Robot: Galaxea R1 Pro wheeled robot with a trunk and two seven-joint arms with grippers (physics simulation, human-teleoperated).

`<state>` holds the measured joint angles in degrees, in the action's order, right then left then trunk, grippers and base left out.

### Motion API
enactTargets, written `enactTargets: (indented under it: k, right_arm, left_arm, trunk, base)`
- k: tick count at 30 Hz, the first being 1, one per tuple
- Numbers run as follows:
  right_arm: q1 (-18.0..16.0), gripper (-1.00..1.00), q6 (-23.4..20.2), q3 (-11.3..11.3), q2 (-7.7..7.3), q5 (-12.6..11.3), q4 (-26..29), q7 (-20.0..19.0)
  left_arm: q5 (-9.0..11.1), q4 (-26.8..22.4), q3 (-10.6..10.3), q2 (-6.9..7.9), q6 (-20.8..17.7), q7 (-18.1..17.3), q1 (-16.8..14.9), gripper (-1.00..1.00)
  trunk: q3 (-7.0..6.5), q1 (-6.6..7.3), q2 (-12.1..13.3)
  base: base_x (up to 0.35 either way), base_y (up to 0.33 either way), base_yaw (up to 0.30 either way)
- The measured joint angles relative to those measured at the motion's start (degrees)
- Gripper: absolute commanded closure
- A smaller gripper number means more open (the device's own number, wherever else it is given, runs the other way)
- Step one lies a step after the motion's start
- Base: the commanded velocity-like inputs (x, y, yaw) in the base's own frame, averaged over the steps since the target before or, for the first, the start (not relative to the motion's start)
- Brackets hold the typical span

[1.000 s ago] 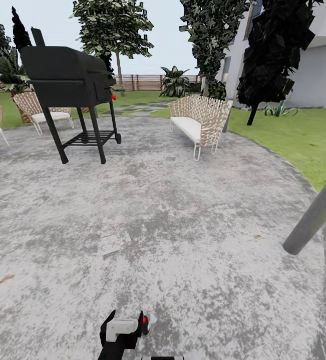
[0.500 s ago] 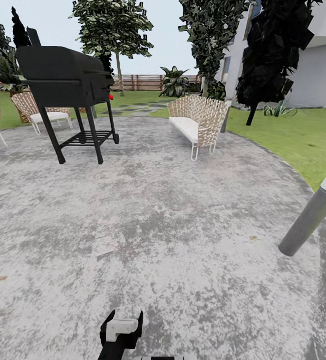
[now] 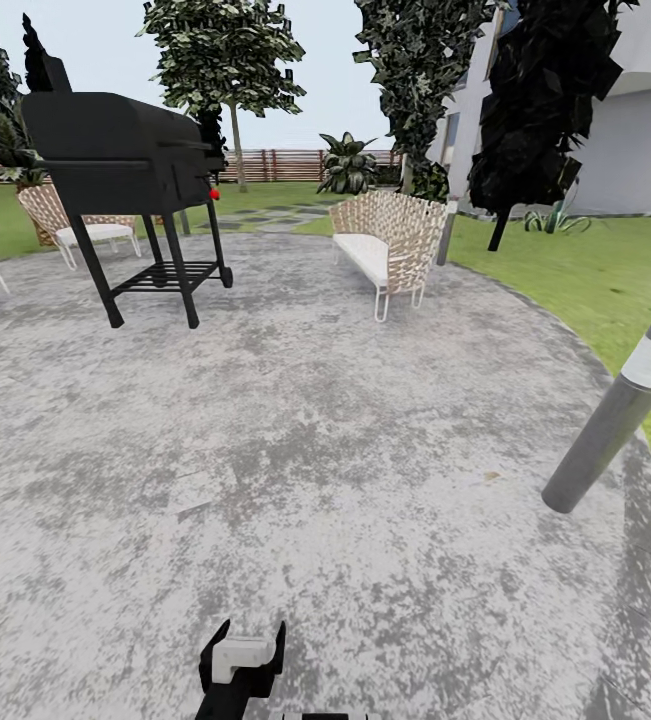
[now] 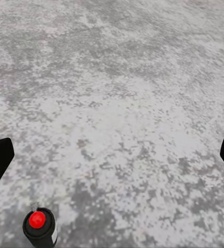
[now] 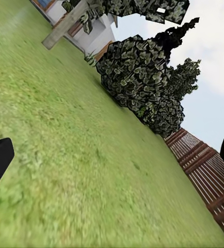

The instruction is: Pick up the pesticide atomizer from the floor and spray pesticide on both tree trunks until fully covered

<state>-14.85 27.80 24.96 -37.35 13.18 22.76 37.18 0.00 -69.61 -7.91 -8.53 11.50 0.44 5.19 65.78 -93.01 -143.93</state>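
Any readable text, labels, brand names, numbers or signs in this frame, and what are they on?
None: no legible text in any view.
The atomizer shows a red dot on its dark top, no readable label.
The black grill, the wicker bench and the grey bollard light carry no markings.

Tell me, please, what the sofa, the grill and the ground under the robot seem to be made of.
The sofa looks like woven tan wicker on thin white legs, with a white cushion, by its open lattice. The grill seems matte black metal: dark, smooth, thin straight legs. The patio ground looks like rough grey concrete or stone, mottled and speckled.
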Motion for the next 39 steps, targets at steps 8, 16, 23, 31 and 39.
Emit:
enactTargets:
  k: [8,16,23,31,39]
  right_arm:
    - [0.0,-1.00,0.0,0.0,0.00,0.1,0.0,0.0]
    - [0.0,-1.00,0.1,0.2,-0.08,0.0,-0.1,0.0]
    - [0.0,-1.00,0.0,0.2,-0.09,0.0,-0.2,0.0]
    - [0.0,-1.00,0.0,0.0,-0.03,0.1,-0.4,0.0]
    - [0.0,-1.00,-0.1,-0.1,0.00,0.2,-0.8,0.0]
  left_arm:
    - [0.0,-3.4,0.7,0.00,-0.3,0.0,0.0,-1.00]
    - [0.0,-7.9,8.2,0.08,-16.8,-0.1,-14.0,-1.00]
    - [0.4,18.5,11.2,1.75,-15.7,-0.2,-31.3,-1.00]
    - [0.4,33.0,12.0,2.97,-1.7,-0.3,-34.0,-1.00]
    - [0.3,35.7,12.1,3.85,3.7,-0.4,-34.3,-1.00]
  trunk:
    - [0.00,0.00,0.0]
    - [-0.01,0.00,0.0]
    - [0.00,0.00,0.0]
    - [0.00,0.00,0.0]
    - [0.00,0.00,0.0]
  base:
    - [0.000,-0.005,0.000]
    - [0.000,0.000,0.000]
    - [0.000,0.000,0.000]
    - [0.000,0.000,0.000]
    - [0.000,0.000,0.000]
